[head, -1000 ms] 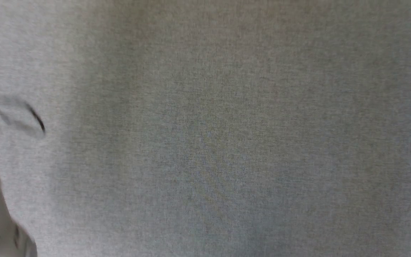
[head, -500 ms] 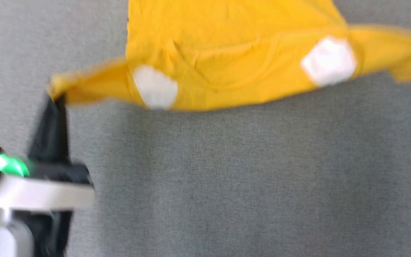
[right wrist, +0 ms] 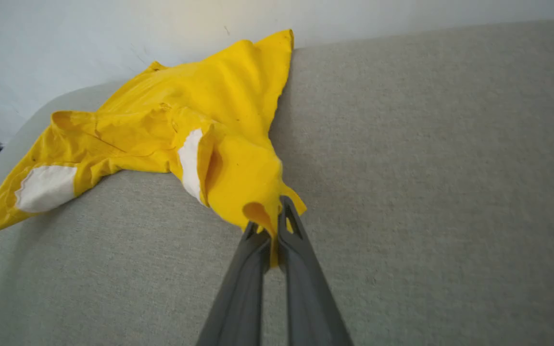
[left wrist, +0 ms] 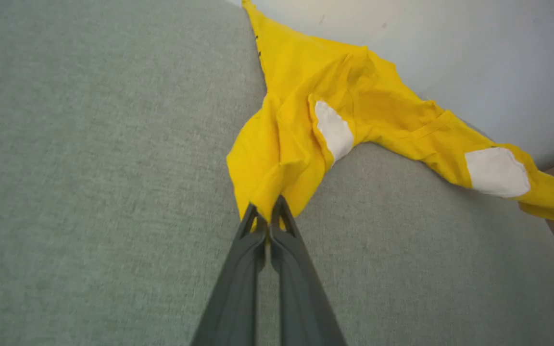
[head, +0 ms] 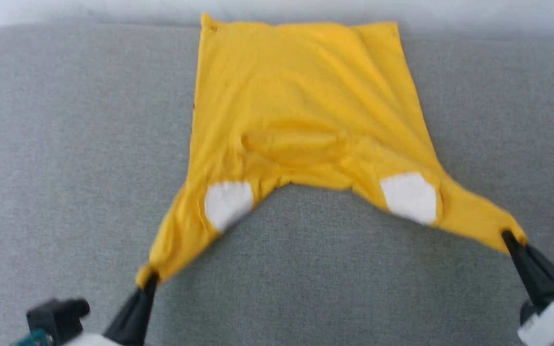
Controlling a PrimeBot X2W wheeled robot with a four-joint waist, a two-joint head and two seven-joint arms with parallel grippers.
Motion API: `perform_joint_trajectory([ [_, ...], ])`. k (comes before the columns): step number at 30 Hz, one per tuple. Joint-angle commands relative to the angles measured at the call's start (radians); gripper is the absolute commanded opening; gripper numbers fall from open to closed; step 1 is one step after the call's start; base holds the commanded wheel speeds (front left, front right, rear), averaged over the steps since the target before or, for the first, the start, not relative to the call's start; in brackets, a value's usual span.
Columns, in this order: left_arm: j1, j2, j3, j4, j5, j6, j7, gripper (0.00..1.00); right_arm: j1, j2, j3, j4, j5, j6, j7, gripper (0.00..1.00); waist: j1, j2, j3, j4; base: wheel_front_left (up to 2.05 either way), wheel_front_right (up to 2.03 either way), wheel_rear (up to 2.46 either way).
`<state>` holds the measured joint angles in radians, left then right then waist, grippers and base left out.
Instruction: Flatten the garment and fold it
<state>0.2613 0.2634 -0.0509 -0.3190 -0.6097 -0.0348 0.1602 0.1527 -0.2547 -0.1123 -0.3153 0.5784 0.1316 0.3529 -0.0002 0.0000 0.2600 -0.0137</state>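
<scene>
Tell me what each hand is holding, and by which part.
Both are shut on the T-shirt: the left hand pinches the tip of its left sleeve, the right hand the tip of its right sleeve.

Grey woven fabric surface [head: 65, 144], evenly lit; plain pale wall [right wrist: 65, 38] behind it.

In the head view my left hand [head: 151, 282] is cut off at the bottom edge, my right hand [head: 509, 237] at the lower right corner. The garment [head: 301, 96] looks slightly blurred; its sleeve tips disappear between my fingers [left wrist: 241, 269].
</scene>
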Motion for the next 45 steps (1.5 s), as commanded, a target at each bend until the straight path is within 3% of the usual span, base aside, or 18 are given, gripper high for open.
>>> perform_joint_trajectory([
  [1, 0.034, 0.011, -0.005, 0.009, -0.007, -0.005, 0.016, 0.0, 0.032, -0.011, -0.013, 0.013, 0.007, -0.001, 0.001, 0.0, 0.0002, 0.0, -0.052, 0.001, 0.0, 0.0, 0.0],
  [12, 0.217, 0.043, -0.015, 0.039, -0.003, 0.067, 0.138, 0.0, 0.232, -0.036, -0.12, 0.126, 0.042, -0.001, 0.018, 0.0, 0.0002, 0.0, -0.114, 0.015, 0.0, 0.0, 0.0],
  [22, 0.278, 0.07, -0.007, 0.041, 0.058, 0.134, 0.167, 0.0, 0.333, -0.025, -0.154, 0.18, 0.03, -0.001, 0.096, 0.0, 0.0002, 0.0, -0.16, 0.029, 0.0, 0.0, 0.0],
  [38, 0.186, 0.05, -0.028, -0.041, 0.063, 0.105, 0.09, 0.0, 0.285, -0.032, -0.106, 0.198, 0.004, -0.001, 0.107, 0.0, 0.0002, 0.0, -0.145, 0.04, 0.0, 0.0, 0.0],
  [40, 0.18, 0.05, -0.031, -0.041, 0.064, 0.105, 0.089, 0.0, 0.266, -0.027, -0.097, 0.227, -0.011, -0.001, 0.088, 0.62, 0.0002, 0.0, -0.14, 0.041, 0.0, 0.0, 0.0],
  [41, 0.178, 0.05, -0.032, -0.042, 0.064, 0.105, 0.088, 0.0, 0.257, -0.023, -0.091, 0.246, -0.017, -0.001, 0.081, 1.0, 0.0002, 0.0, -0.137, 0.041, 0.0, 0.0, 0.0],
  [45, 0.171, 0.049, -0.037, -0.047, 0.063, 0.102, 0.087, 0.0, 0.221, -0.019, -0.069, 0.282, -0.025, -0.001, 0.057, 1.0, 0.0002, 0.0, -0.123, 0.045, 0.0, 0.0, 0.0],
])
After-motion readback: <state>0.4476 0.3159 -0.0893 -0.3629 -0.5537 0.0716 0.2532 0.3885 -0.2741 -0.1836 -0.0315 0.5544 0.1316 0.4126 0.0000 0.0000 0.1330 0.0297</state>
